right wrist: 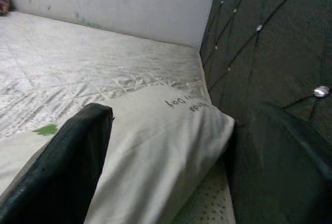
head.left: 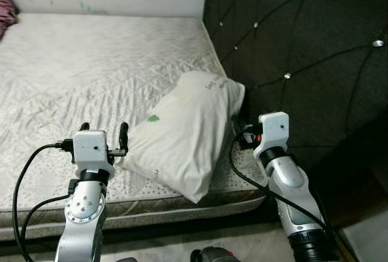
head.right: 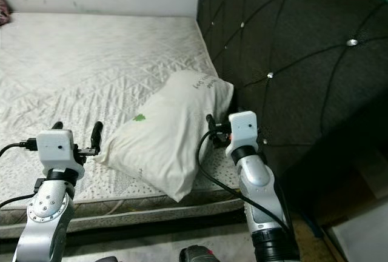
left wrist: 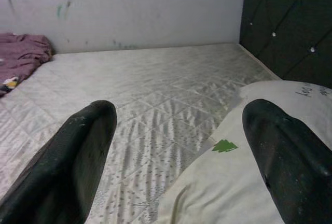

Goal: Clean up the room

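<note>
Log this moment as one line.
left claw open at pillow's left | right claw open at its right | pillow on mattress

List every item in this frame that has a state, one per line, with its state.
Pillow: lying on the mattress, its far end leaning against the headboard, not gripped.
Mattress: bare, no sheet.
Left pincer: open, at the pillow's left edge.
Right pincer: open, at the pillow's right side, beside the headboard.
Headboard: upright, dark, tufted with studs.
Pink cloth: crumpled at the mattress's far corner.
</note>
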{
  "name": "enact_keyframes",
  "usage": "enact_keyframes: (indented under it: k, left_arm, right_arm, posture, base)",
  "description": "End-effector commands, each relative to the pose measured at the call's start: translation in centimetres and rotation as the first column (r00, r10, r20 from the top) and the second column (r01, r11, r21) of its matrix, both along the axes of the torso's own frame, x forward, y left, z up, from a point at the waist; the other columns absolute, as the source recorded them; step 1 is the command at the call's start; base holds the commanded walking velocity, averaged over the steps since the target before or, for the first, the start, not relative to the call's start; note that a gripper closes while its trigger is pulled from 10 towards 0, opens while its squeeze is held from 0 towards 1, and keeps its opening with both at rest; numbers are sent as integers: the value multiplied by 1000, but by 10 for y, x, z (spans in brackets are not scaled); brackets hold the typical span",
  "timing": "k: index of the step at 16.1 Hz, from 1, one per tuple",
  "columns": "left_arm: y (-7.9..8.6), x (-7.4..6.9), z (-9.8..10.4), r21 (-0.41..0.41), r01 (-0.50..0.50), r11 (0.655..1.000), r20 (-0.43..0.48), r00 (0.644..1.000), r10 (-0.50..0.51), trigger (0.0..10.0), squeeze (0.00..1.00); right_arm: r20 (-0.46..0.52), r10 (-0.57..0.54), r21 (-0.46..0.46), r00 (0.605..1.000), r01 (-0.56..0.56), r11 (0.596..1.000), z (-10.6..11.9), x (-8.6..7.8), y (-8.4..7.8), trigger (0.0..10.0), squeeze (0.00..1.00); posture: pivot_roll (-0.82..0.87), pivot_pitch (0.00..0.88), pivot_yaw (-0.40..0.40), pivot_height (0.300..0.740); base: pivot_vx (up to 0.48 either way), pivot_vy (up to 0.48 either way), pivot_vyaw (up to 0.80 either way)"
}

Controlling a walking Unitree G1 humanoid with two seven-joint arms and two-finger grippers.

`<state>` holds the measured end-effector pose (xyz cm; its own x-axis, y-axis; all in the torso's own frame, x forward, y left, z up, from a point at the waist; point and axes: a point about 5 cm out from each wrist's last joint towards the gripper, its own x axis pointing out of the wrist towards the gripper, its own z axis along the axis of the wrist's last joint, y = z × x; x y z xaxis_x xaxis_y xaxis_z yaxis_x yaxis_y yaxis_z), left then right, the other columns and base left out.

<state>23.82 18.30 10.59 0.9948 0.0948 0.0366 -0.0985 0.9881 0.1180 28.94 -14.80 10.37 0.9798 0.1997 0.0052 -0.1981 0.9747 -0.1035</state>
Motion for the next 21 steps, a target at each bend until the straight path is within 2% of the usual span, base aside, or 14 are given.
enact_keyframes:
  k: [1, 8, 14, 21]
  left_arm:
    - [-1, 0, 3, -3, 0, 1000, 14, 1000, 0, 10000, 0]
    - [-2, 0, 3, -12, -9, 1000, 22, 1000, 9, 10000, 0]
    - [-2, 0, 3, -16, -16, 1000, 21, 1000, 17, 10000, 0]
    - [-3, -1, 5, -27, -6, 1000, 36, 999, 7, 10000, 0]
  right_arm:
    - [28, 5, -4, 1000, -5, 1000, 7, 3, -1, 10000, 0]
    - [31, 31, 3, 999, -31, 1000, 8, 3, 3, 10000, 0]
    - [23, 38, 2, 999, -38, 999, 8, 3, 3, 10000, 0]
    - [17, 44, 0, 999, -44, 999, 7, 4, 3, 10000, 0]
  posture:
    - [-46, 11, -57, 740]
    - [-46, 14, -58, 740]
    - [-47, 19, -62, 676]
    - [-45, 22, -66, 676]
  base:
    - [0, 0, 0]
    - [0, 0, 0]
    - [0, 0, 0]
    - [0, 0, 0]
